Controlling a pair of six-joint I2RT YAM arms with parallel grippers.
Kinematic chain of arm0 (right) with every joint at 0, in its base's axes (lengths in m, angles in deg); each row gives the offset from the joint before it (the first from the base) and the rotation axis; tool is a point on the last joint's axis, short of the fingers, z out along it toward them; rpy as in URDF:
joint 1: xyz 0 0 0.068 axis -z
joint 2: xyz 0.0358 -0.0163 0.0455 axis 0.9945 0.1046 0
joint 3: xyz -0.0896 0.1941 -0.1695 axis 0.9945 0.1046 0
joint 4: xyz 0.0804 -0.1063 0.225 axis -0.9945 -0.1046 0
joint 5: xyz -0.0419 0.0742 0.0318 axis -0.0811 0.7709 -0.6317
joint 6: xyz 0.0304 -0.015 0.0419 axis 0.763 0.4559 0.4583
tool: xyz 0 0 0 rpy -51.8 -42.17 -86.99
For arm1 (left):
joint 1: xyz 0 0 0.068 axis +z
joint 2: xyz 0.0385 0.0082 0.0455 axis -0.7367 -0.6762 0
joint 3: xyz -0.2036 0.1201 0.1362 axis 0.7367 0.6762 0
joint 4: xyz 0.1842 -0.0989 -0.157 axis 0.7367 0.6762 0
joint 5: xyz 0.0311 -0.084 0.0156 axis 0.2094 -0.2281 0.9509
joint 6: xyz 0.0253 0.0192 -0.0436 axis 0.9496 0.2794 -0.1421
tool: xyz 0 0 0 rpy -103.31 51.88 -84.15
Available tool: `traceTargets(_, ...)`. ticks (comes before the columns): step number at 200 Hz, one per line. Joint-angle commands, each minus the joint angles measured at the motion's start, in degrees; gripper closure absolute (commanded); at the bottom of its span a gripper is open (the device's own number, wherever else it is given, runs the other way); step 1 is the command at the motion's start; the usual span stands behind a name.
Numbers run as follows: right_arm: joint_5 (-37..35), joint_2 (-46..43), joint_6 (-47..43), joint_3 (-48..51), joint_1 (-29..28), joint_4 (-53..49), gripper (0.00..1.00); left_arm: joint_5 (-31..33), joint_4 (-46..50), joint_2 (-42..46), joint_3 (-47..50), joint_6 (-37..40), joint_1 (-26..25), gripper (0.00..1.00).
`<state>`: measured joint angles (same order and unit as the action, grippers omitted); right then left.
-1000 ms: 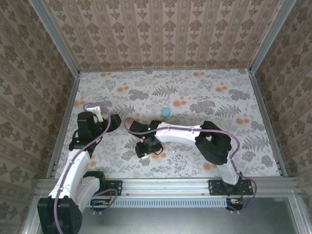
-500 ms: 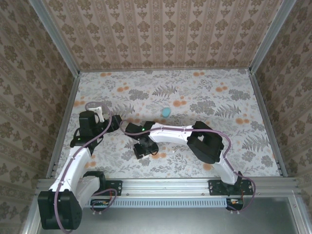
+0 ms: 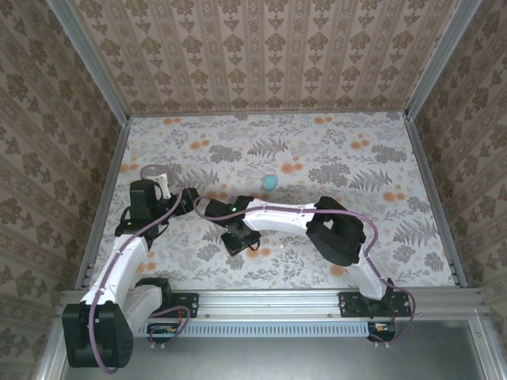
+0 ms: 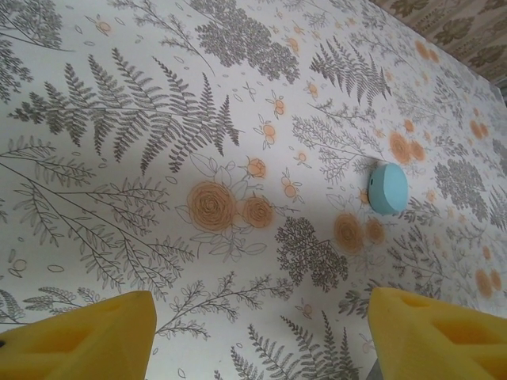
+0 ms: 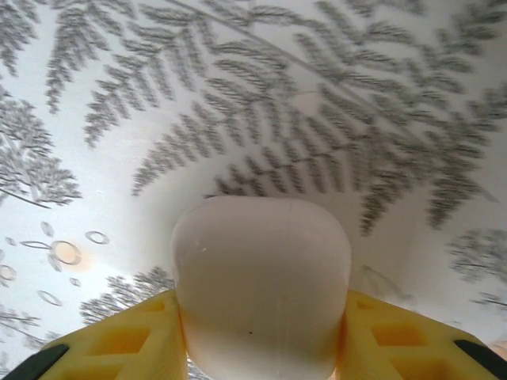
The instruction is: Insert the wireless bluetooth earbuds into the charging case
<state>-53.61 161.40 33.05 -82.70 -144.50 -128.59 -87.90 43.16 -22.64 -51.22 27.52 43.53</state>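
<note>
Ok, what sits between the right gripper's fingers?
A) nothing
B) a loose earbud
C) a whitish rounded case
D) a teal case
C: the right wrist view shows a whitish rounded case wedged between the right gripper's yellow fingers; the teal case lies free on the table.

High rear overview, two close wrist views (floral table (image 3: 380, 158) shared)
</note>
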Motion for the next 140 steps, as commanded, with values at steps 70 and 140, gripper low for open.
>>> traceTargets(70, -6.10, -25.72, -26.43, 10.10, 8.44, 4.12, 0.68, -30.91, -8.17, -6.76, -8.45, 1.85, -1.62, 0.32)
traceTargets(140, -6.37, -36.33, -40.15, 15.77, 8.43, 10.30, 0.67, -39.60, -3.70, -12.68, -17.99, 10.92, -16.81, 0.32)
